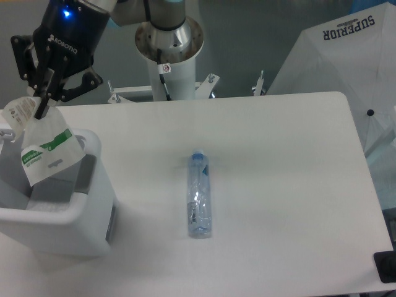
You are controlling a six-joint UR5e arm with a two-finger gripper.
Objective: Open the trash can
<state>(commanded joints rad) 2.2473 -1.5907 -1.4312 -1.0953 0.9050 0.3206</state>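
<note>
At the table's left edge, the gripper's jaws pinch the top edge of the trash can's white bag.

The bin stands at the table's left edge, near the front corner, its top open with a white liner bag printed in green standing up out of it. The gripper hangs over the bin's back rim, its black fingers pinched on the bag's top edge by a white tag. A clear bottle with a blue cap lies on its side mid-table, well apart from the bin, cap toward the back edge. A white umbrella sits beyond the back right corner.
</note>
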